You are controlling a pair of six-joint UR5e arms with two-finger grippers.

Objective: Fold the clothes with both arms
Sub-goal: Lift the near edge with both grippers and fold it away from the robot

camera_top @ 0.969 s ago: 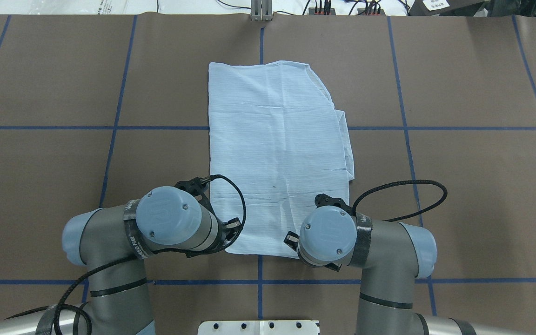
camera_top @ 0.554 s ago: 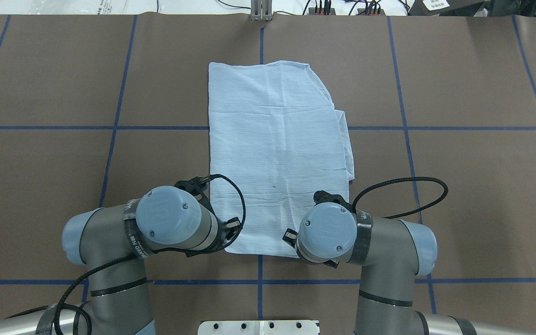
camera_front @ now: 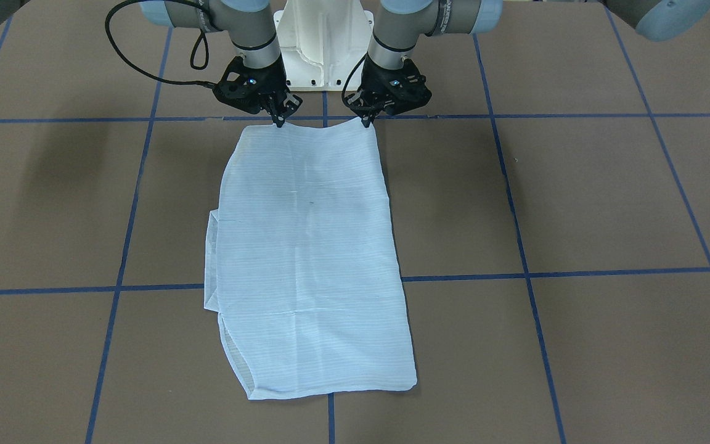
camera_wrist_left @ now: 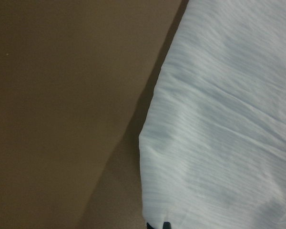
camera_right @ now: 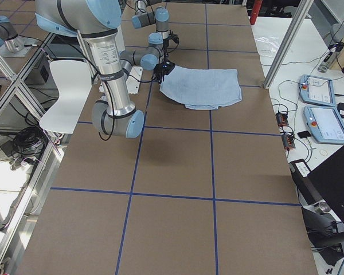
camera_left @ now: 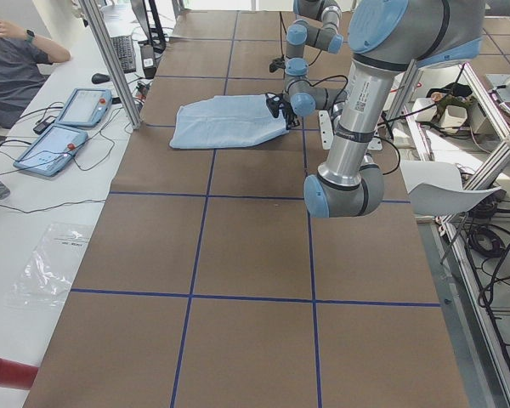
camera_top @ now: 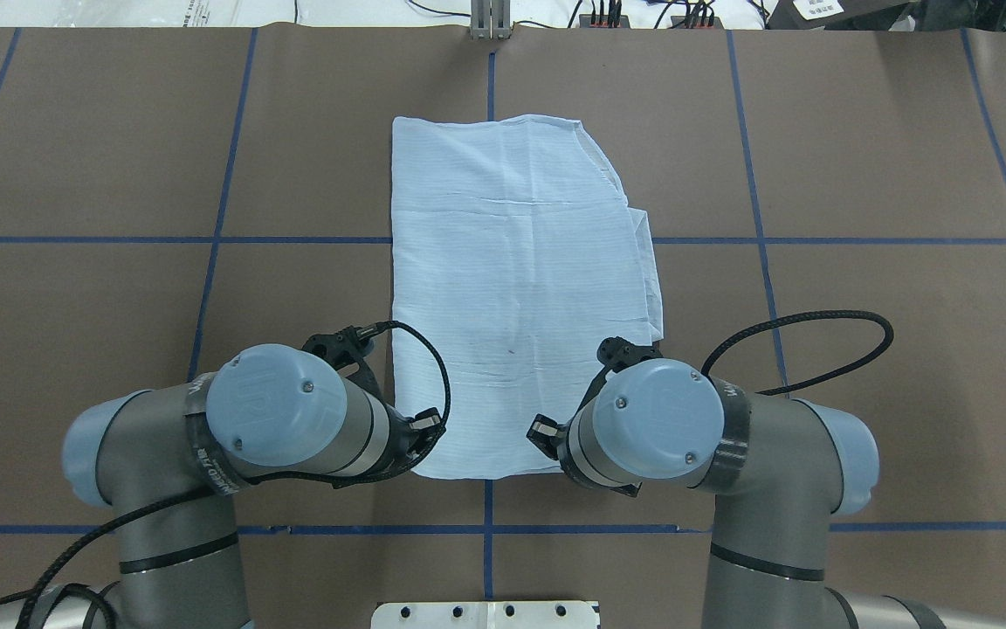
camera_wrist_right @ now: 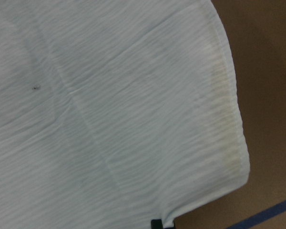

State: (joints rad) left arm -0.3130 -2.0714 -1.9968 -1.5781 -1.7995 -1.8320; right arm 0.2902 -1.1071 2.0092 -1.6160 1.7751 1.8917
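The folded light-blue shirt [camera_front: 312, 259] lies lengthwise on the middle of the brown worktop [camera_front: 577, 203]. The left pincer [camera_front: 366, 121] and the right pincer [camera_front: 280, 121] each clamp a corner of the edge nearest the robot. Both corners are slightly raised and the edge sags between them.

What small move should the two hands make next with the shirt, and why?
Probably raise both hands together and start carrying the robot-side edge toward the far edge. The left hand and right hand each appear to pinch a robot-side corner of the shirt, which lies flat in a long rectangle.
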